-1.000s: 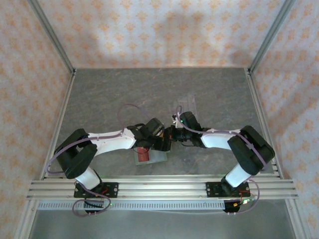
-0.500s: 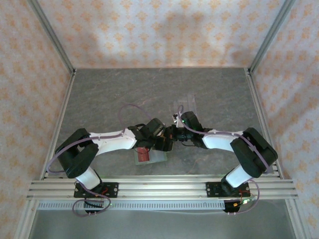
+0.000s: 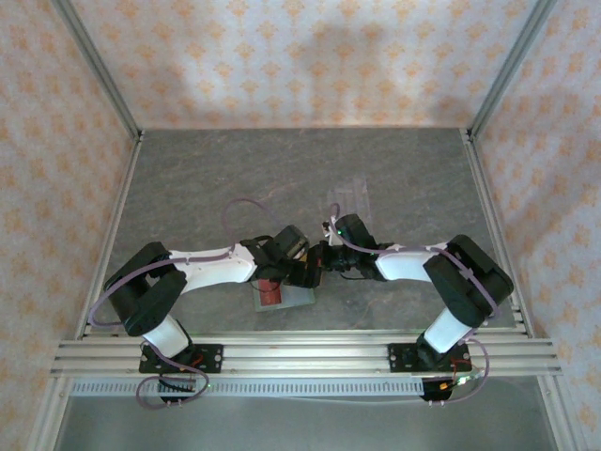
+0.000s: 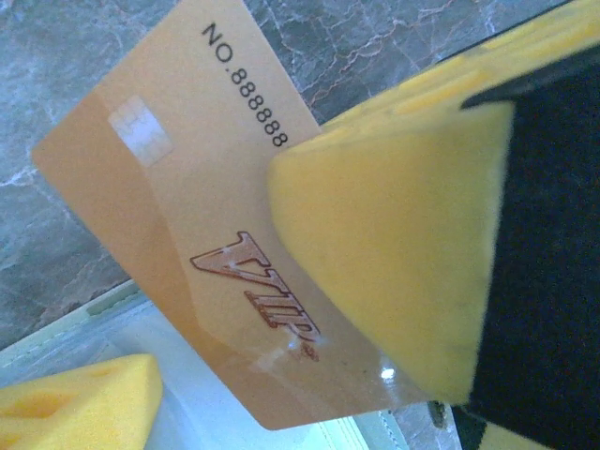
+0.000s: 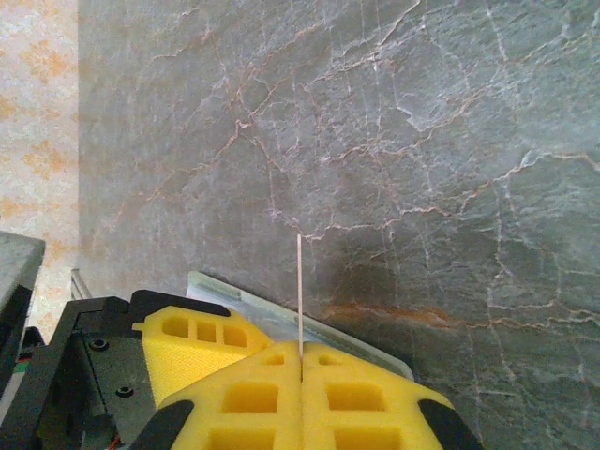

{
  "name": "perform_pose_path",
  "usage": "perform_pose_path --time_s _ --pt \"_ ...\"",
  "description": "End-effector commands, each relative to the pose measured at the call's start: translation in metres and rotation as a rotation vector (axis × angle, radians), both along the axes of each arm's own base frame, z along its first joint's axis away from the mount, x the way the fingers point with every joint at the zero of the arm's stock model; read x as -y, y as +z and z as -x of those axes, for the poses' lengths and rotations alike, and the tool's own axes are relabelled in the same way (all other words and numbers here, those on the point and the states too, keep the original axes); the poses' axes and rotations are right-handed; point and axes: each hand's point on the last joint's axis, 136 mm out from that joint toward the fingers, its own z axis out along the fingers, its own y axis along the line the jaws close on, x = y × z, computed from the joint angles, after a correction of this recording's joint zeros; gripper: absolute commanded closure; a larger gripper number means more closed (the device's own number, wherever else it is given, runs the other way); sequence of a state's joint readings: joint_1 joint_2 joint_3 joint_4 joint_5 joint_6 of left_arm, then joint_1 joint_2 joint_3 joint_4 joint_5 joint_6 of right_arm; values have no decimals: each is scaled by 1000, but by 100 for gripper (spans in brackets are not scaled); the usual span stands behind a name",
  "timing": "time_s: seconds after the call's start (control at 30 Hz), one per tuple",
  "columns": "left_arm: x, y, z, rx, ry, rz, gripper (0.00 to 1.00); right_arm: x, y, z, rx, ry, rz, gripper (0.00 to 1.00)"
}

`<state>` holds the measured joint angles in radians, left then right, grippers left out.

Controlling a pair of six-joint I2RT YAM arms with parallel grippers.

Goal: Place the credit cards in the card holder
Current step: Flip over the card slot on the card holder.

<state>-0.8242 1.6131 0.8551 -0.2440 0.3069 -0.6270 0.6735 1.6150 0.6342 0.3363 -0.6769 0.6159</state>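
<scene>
Over the grey counter (image 5: 422, 141), the gold credit card (image 4: 187, 234) is clamped edge-on between the closed right fingers (image 5: 253, 394), close by the card holder (image 3: 296, 299), while the left fingers (image 4: 394, 234) are wide apart; its lower edge should be squared to a pocket mouth before lowering

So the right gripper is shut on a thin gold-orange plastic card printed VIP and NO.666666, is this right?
Not quite. The number on the thin gold-orange plastic card is NO.888888, as the left wrist view shows. The rest stands: the right gripper is shut on it, and it is printed VIP.
</scene>
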Motion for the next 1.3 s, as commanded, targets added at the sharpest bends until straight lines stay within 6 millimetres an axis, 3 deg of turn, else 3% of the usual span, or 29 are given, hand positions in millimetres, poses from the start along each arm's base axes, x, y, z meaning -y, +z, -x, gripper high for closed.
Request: perform_pose_path --time_s 0.0,0.4,0.47,0.57,0.7,0.97,1.27 --pt "15 6 -6 28 -16 54 18 2 -19 10 -5 23 102 100" --pt "32 17 -17 36 -40 76 15 2 -34 23 -16 33 176 100" --pt "34 19 -18 39 -43 82 20 3 -31 22 -8 30 171 100" --pt "30 18 -19 39 -38 55 22 2 -24 20 9 33 170 100" --pt "22 22 -15 50 -34 43 22 2 -28 21 0 39 184 100" --pt "16 48 -8 87 -54 94 18 -2 -32 19 -7 39 171 100" --pt "32 86 -10 145 -77 280 10 -2 -29 18 7 48 178 100"
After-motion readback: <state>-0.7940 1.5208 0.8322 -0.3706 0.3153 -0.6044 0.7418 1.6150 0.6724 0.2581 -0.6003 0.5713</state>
